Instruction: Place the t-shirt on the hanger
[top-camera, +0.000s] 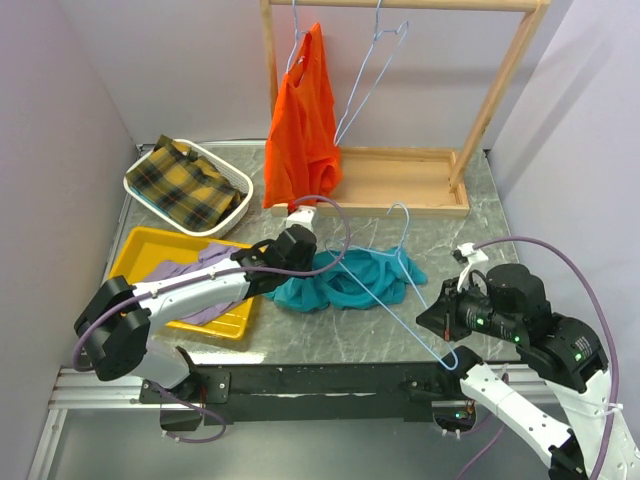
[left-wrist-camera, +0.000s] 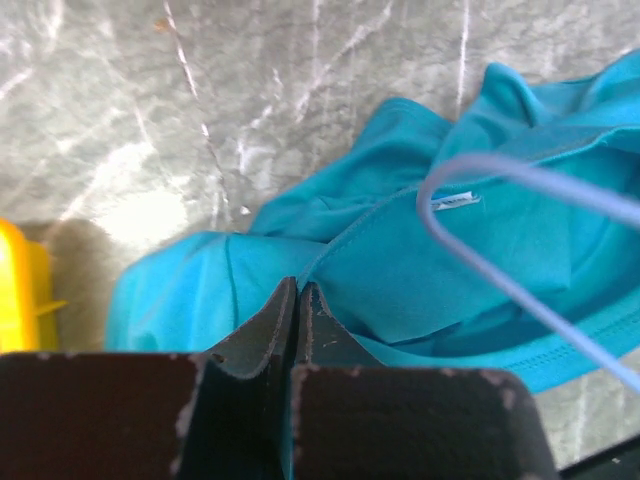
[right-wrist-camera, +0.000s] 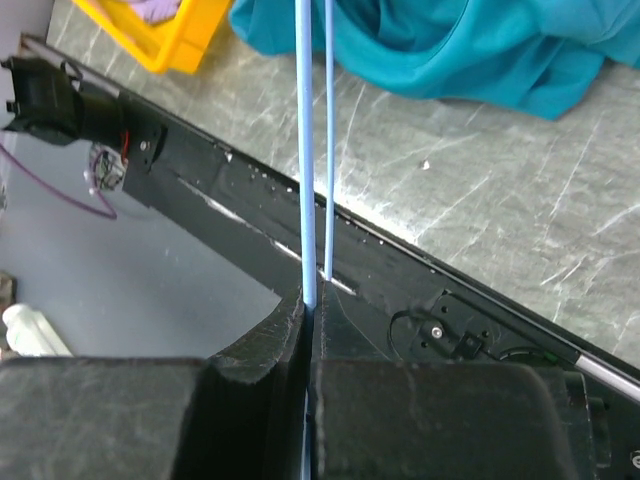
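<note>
Left gripper (left-wrist-camera: 298, 290) is sitting centre-left, fingers pinching shut on the t-shirt (top-camera: 345, 282) edge. T-shirt is lying crumpled mid-frame on the table (top-camera: 470, 232). Hanger (right-wrist-camera: 305, 150) is lying across it, running to lower right, where the right gripper (right-wrist-camera: 310, 300) is clamping its wire.

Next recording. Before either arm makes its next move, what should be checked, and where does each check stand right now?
1. Grip of right gripper on thin pale-blue wire hanger: ok, shut on the wire.
2. Grip of left gripper on teal soft-fabric t-shirt: ok, shut, with teal showing in the pinch.
3. Hanger's bent end inside the neck opening: cannot tell; the wire crosses by the collar label.
4. Shirt spread out: not ok, bunched on the grey marbled table.
5. Shirt hung on the hanger: not ok, not yet done.
</note>
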